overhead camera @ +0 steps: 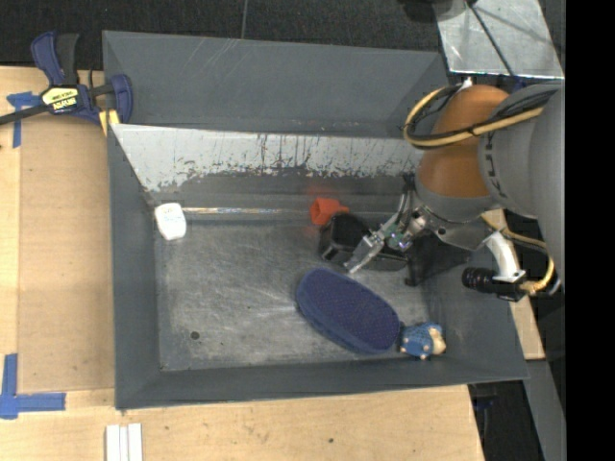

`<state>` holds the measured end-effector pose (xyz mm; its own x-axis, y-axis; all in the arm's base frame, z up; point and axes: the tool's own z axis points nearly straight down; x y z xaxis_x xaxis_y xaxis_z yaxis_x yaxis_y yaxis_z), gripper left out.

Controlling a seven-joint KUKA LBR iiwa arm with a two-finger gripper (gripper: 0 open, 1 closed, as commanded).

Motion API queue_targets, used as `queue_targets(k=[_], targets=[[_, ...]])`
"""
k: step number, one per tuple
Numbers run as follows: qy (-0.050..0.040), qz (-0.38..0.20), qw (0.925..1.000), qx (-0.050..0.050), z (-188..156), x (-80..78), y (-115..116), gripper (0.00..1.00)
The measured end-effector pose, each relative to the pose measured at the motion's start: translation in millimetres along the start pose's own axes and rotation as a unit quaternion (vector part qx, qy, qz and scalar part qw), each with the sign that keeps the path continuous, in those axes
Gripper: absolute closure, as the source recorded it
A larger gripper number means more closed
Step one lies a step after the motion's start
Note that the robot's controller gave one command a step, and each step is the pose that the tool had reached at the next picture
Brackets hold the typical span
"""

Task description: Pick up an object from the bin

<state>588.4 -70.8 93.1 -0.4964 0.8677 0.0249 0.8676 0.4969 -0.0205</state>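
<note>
Gripper (370, 249) low in the right half of the bin (135, 286); whether it is open or closed cannot be told. A black blocky object (338, 234) lies just left of its tip, an orange-red piece (327, 209) beyond, and a dark-blue oval pad (346, 311) nearer, lying diagonally.

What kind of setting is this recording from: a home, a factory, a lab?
Probably a robotics lab bin-picking station: a grey metal bin holds unrelated loose things, like a dark blue oval pad and a small white block, and a robot arm has its gripper down inside it.
</note>
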Motion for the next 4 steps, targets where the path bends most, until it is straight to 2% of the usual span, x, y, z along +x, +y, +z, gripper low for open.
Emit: queue_targets(k=[1,2,3,4], targets=[[0.0105,0.105,0.9944,0.007,15,18.0,-4,0.0],[0.0106,0.105,0.9944,0.007,15,18.1,-3,1.0],[-0.0025,0.101,0.9949,0.0,-5,23.1,-9,1.0],[-0.0115,0.099,0.995,-0.011,-83,24.6,-11,1.0]])
